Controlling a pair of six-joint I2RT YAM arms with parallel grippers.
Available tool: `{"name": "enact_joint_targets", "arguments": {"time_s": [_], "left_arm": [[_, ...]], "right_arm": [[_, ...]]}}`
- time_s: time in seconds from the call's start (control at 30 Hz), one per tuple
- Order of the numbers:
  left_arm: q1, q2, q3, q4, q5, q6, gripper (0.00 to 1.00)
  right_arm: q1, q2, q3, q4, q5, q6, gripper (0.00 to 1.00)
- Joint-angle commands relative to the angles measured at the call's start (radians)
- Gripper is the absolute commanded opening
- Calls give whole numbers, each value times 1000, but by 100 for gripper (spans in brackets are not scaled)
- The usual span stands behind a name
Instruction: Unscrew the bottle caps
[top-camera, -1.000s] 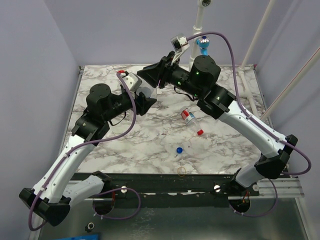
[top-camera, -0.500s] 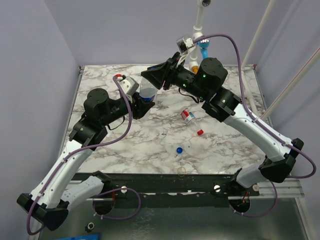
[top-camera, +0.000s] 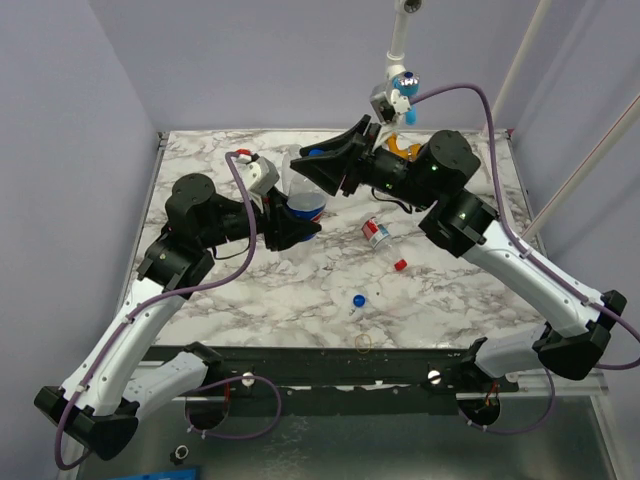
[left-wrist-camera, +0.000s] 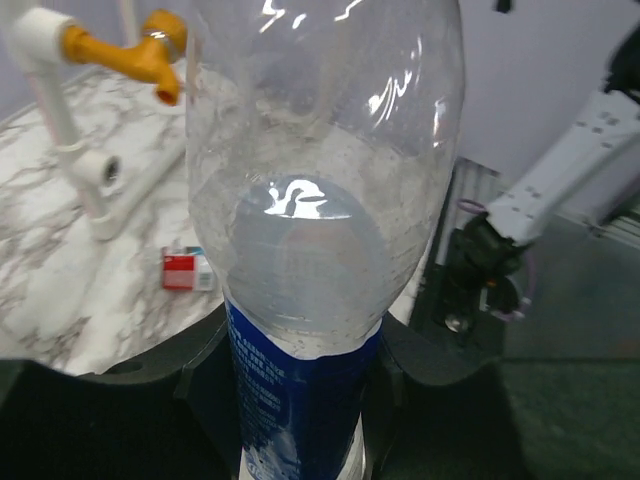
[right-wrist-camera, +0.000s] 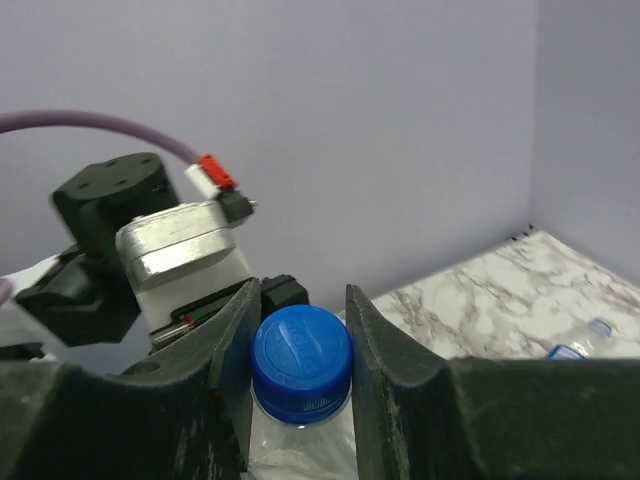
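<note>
A clear bottle with a blue label (top-camera: 304, 206) is held off the table, upright between the arms. My left gripper (top-camera: 290, 228) is shut on its labelled lower body; in the left wrist view the bottle (left-wrist-camera: 320, 200) fills the frame and the gripper (left-wrist-camera: 305, 400) clamps the label from both sides. My right gripper (top-camera: 322, 168) is shut on the bottle's blue cap (top-camera: 315, 153). In the right wrist view the cap (right-wrist-camera: 300, 362) sits in the gripper (right-wrist-camera: 298, 345), both fingers touching it.
A small red-labelled bottle (top-camera: 376, 233) lies on the marble table (top-camera: 200, 165), also in the left wrist view (left-wrist-camera: 187, 269). A loose blue cap (top-camera: 358, 300) and a yellowish rubber-band ring (top-camera: 363, 342) lie nearer. A white pipe stand (top-camera: 398, 40) rises at the back.
The left arm has brought the bottle toward the front. The right gripper has swung right and now grips the cap.
</note>
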Motion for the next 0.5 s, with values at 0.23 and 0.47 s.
{"name": "enact_joint_targets", "arguments": {"time_s": [0.23, 0.47], "left_arm": [[-3, 29, 68, 49, 466, -209, 0], [-1, 8, 53, -18, 275, -71, 1]], "right_arm": [[3, -68, 18, 89, -544, -67, 1], [2, -74, 28, -11, -258, -134, 84]]}}
